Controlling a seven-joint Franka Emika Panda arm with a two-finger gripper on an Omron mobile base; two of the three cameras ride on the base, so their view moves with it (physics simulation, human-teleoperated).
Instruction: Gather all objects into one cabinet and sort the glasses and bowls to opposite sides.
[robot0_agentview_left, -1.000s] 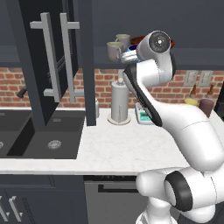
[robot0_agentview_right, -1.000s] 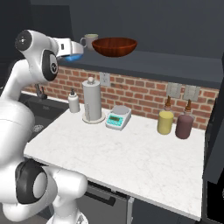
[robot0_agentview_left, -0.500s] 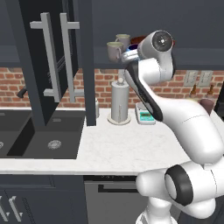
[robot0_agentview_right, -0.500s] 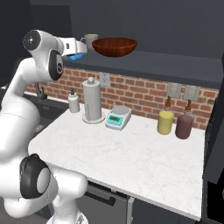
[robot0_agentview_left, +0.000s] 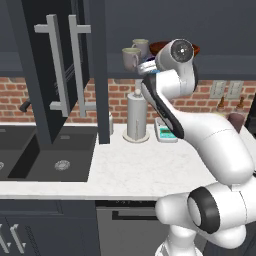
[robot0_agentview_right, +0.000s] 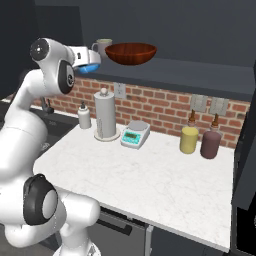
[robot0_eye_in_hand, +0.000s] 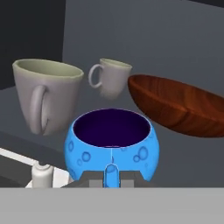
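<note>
While the arm reaches up to the open cabinet (robot0_agentview_left: 60, 75), the gripper (robot0_eye_in_hand: 111, 175) is closed tight on the handle of the small blue mug, its fingers pinching the handle of the mug between them. In the right base view the blue mug (robot0_agentview_right: 88, 67) hangs at the front edge of the cabinet shelf (robot0_agentview_right: 200, 75), just left of the wide brown bowl (robot0_agentview_right: 131, 52). Seen from the hand, the brown bowl (robot0_eye_in_hand: 179, 105) sits right of the blue mug, another mug (robot0_eye_in_hand: 46, 96) stands close on the left with its handle turned toward the camera, and a third mug (robot0_eye_in_hand: 109, 78) stands farther back between them. Below, on the white counter (robot0_agentview_right: 150, 175), a paper-towel holder (robot0_agentview_right: 104, 115) stands beside a kitchen scale (robot0_agentview_right: 135, 135), with a white soap bottle (robot0_agentview_right: 84, 116) to its left.
</note>
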